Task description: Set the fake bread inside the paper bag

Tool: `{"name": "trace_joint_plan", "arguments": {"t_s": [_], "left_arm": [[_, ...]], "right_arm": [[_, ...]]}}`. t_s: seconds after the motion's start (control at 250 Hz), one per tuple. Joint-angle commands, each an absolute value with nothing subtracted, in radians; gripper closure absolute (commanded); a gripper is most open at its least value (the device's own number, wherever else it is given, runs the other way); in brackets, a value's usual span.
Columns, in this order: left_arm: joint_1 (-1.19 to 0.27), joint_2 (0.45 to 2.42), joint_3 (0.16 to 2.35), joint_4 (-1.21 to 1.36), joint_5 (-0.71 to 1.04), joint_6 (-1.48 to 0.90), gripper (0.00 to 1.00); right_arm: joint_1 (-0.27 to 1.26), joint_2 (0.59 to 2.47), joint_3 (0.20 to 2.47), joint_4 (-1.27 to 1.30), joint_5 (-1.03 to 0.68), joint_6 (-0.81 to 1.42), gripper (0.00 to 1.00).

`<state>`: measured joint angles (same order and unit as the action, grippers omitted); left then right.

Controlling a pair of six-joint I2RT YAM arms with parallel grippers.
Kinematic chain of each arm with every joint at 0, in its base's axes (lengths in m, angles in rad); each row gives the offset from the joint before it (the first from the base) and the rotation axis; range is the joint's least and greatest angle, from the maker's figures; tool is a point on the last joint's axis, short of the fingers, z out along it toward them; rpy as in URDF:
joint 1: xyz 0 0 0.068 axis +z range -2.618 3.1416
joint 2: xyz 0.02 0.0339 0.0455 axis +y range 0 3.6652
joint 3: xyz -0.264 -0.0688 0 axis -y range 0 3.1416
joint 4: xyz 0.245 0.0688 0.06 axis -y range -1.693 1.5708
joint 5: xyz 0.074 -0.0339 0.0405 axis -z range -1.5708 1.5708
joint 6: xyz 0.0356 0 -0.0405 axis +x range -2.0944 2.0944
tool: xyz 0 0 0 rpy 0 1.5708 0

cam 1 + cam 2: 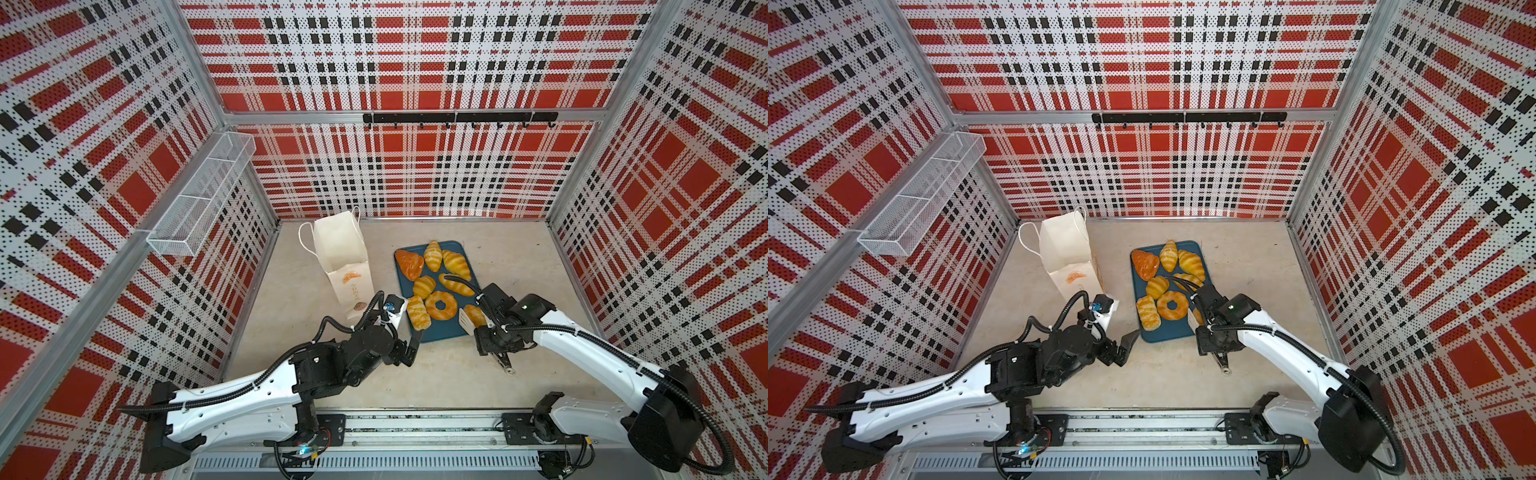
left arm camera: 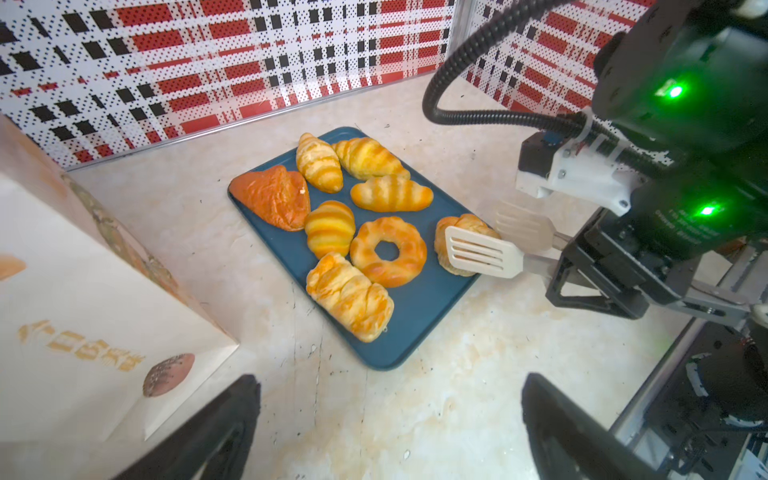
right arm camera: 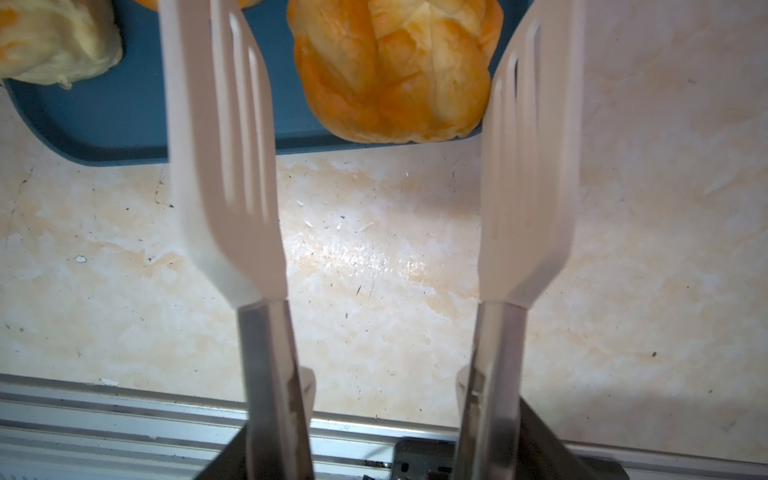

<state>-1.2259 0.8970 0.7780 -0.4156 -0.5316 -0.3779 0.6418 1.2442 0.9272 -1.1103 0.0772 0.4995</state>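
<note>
Clearly, the step in hand is the first pick. The open mouth of the paper bag shows nothing inside, and all the fake bread lies on the dark-blue tray. The bag stands upright on the tabletop, near the left side of the tray but apart from it.

The left fingers are spread wide and grasp nothing. They hang over bare tabletop between the bag and the near left corner of the tray. The right fingers are clenched on the handles of white slotted tongs at the near right corner of the tray. The two blades stand on either side of a round bun lying on that corner. One blade is just beside the bun and the other leaves a gap, so the bun does not look gripped.

The next move probably calls for squeezing the tongs until both blades press the bun, then lifting it and carrying it across the tray to the mouth of the bag. The glossy bun may slip, and the light bag may tip if a blade pushes its rim.

Counted, there are one bag, one tray, one pair of tongs and eight breads. The breads are four striped croissants, one braided bun, one ring doughnut, one orange-brown triangular piece and the bun at the tongs.
</note>
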Motion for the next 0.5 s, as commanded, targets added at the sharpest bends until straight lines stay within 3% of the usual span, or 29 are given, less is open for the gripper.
{"name": "trace_joint_plan", "arguments": {"t_s": [0.0, 0.492], "left_arm": [[-1.25, 0.841, 0.762, -0.529, -0.604, -0.481, 0.01], [-1.287, 0.769, 0.755, -0.657, -0.686, -0.555, 0.01]], "right_arm": [[0.649, 1.284, 0.937, -1.092, 0.076, 0.515, 0.34], [0.648, 1.346, 1.026, -1.143, 0.126, 0.468, 0.32]]}}
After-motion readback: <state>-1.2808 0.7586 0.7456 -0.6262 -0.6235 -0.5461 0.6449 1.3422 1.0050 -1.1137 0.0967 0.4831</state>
